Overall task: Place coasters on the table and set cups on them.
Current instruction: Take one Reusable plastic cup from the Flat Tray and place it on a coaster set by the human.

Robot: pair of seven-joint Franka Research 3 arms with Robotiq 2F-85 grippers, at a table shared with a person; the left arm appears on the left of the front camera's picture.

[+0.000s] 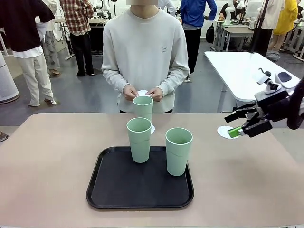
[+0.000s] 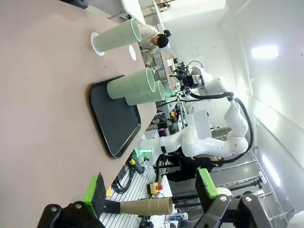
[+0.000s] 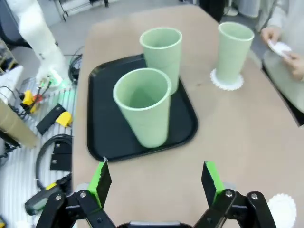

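Right pincer (image 1: 233,124): jaws wide apart, empty, well above the tabletop (image 1: 47,166) just beside a bare coaster (image 1: 223,132); no contact.

Left pincer (image 2: 150,186): jaws wide apart, empty, well apart from the black tray (image 1: 114,192).

Far cup (image 1: 143,107) stands on a second coaster (image 1: 152,129) on the tabletop. Left cup (image 1: 139,138) and right cup (image 1: 178,150) stand on the tray. The person's hands (image 1: 155,93) hold a third coaster (image 1: 142,92).

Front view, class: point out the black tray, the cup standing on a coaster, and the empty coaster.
black tray (image 1: 118,187): front view, bare floor near its front.
cup standing on a coaster (image 1: 143,112): front view, middle of its side wall.
empty coaster (image 1: 222,132): front view, its left half.
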